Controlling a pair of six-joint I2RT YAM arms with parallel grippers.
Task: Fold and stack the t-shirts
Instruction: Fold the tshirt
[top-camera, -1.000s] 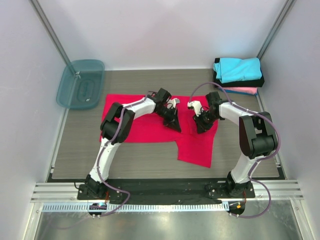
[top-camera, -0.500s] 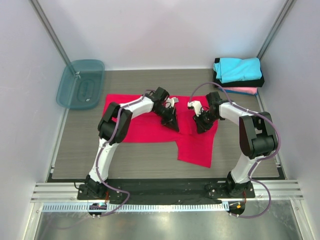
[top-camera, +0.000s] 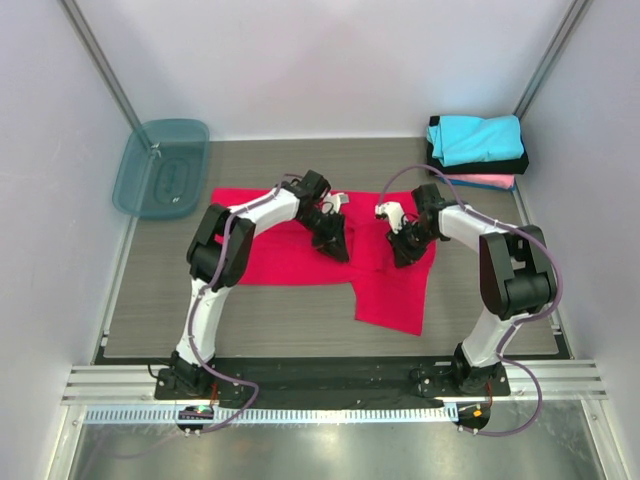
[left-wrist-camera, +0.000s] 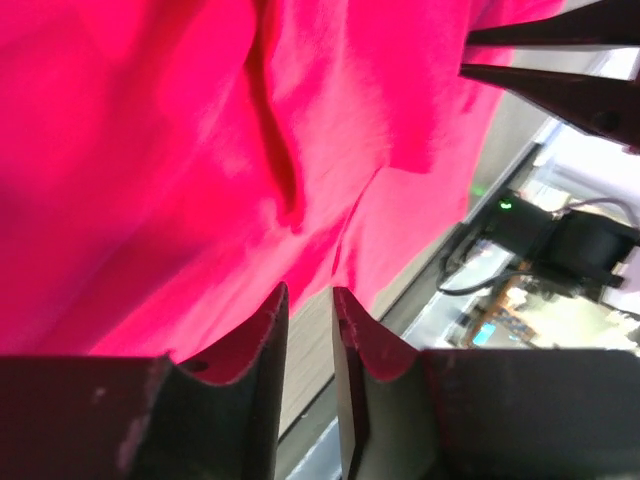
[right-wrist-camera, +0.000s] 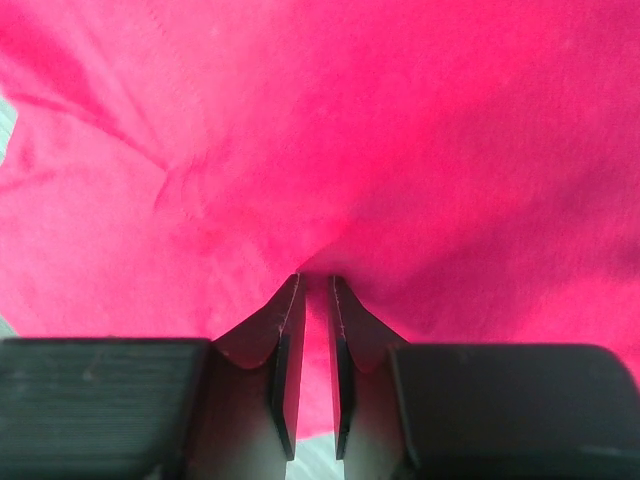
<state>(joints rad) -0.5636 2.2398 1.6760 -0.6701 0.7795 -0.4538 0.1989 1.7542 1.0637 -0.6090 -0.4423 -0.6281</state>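
The large red t-shirt (top-camera: 280, 255) lies spread on the wooden table, with one part hanging toward the near edge on the right. My left gripper (top-camera: 335, 243) sits low at the shirt's middle. In the left wrist view it (left-wrist-camera: 309, 290) stands open just off the red cloth (left-wrist-camera: 150, 150), with bare table showing between its fingers. My right gripper (top-camera: 402, 252) is beside it to the right. In the right wrist view it (right-wrist-camera: 316, 280) is slightly open against the cloth of the red t-shirt (right-wrist-camera: 400, 120). Folded cyan (top-camera: 478, 137), black (top-camera: 500, 164) and pink (top-camera: 490, 181) t-shirts are stacked at the back right.
A translucent teal bin (top-camera: 160, 168) stands at the back left corner of the table. White walls with metal posts close in the back and sides. Bare wood (top-camera: 230, 320) shows between the shirt and the arm bases.
My left gripper has opened and let go of the red cloth, shifting slightly left. The right gripper still holds nothing and has not moved.
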